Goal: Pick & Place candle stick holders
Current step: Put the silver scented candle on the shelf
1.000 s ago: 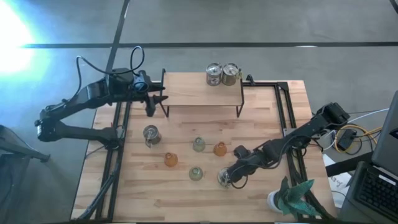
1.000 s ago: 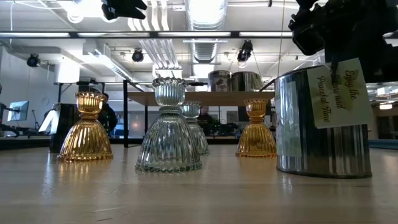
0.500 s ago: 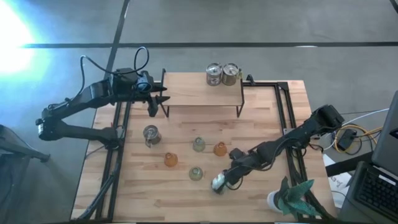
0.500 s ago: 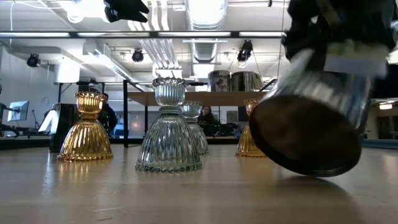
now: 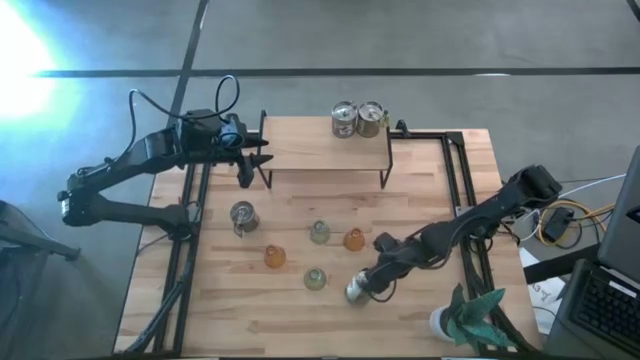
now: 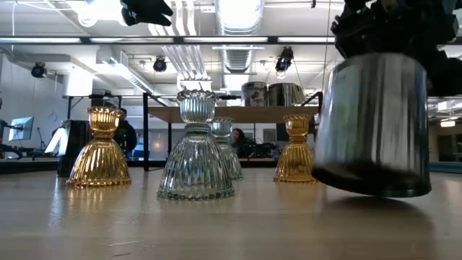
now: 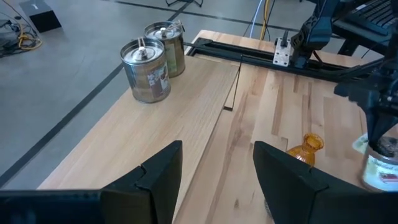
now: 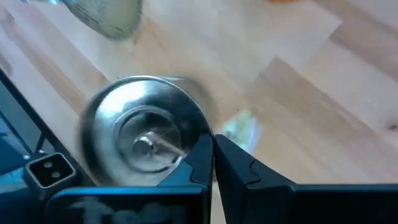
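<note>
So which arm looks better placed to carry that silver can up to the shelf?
The right. Its gripper is already shut on the silver can, which hangs tilted just off the table. The left gripper waits open by the shelf, holding nothing.

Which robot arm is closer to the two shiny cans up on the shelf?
The left. Its end effector hovers by the shelf's other end from the two cans. The right end effector is far off near the table's front, gripping another silvery can.
</note>
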`<state>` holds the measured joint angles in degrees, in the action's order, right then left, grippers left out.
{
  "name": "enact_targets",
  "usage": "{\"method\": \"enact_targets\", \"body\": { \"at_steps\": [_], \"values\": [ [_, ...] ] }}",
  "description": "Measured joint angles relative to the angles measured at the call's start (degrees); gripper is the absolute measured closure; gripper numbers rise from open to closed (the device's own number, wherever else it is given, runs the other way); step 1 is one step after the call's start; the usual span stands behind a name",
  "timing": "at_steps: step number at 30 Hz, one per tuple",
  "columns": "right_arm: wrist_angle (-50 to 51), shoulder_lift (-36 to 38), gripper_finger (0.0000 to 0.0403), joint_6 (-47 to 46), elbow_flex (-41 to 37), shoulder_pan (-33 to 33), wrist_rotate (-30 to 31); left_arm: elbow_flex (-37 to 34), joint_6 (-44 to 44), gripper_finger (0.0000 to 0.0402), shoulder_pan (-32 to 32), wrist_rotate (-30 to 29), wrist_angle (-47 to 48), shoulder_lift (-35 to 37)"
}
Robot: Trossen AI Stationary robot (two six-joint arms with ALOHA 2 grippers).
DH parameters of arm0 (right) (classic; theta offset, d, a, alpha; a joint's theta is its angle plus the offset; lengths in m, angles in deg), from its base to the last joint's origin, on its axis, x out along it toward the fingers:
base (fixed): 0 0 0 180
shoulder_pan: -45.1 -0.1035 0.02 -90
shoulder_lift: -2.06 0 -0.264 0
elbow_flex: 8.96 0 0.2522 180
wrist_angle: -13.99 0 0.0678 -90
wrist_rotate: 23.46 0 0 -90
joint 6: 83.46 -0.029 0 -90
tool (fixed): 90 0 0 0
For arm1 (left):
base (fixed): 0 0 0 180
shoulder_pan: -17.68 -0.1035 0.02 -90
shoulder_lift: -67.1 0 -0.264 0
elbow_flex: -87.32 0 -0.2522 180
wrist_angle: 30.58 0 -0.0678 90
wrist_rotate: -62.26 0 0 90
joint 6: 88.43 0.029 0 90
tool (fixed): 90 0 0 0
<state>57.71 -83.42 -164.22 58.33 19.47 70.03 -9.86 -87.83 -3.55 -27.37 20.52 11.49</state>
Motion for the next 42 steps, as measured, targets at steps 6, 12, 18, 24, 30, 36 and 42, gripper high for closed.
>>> {"method": "enact_targets", "body": {
  "at_steps": [6,12,18,24,30,36,42],
  "values": [
    [0.8,2.6,0.0396,0.4,0.1,0.5,2.3,0.0,0.0,0.0200,0.0,0.0,0.0,0.0],
    [1.9,4.0,0.0396,1.2,0.2,0.5,2.8,0.0,0.0,0.0200,0.0,0.0,0.0,0.0],
    [5.5,4.0,0.0396,1.3,0.3,0.6,2.6,0.0,0.0,0.0200,0.0,0.0,0.0,0.0],
    [6.6,4.4,0.0395,0.2,0.4,1.0,2.4,0.0,0.0,0.0200,0.0,0.0,0.0,0.0],
    [11.4,5.7,0.0394,8.7,8.1,3.6,1.5,0.0,-0.1,0.0200,0.0,0.0,-0.8,0.0],
    [34.8,-3.0,0.0394,24.3,23.5,4.7,5.2,0.0,-0.2,0.0200,0.0,0.0,-0.9,0.0],
    [38.5,-7.5,0.0393,33.0,32.6,4.7,8.7,0.0,0.1,0.0200,0.0,0.0,0.3,0.0]
  ]
}}
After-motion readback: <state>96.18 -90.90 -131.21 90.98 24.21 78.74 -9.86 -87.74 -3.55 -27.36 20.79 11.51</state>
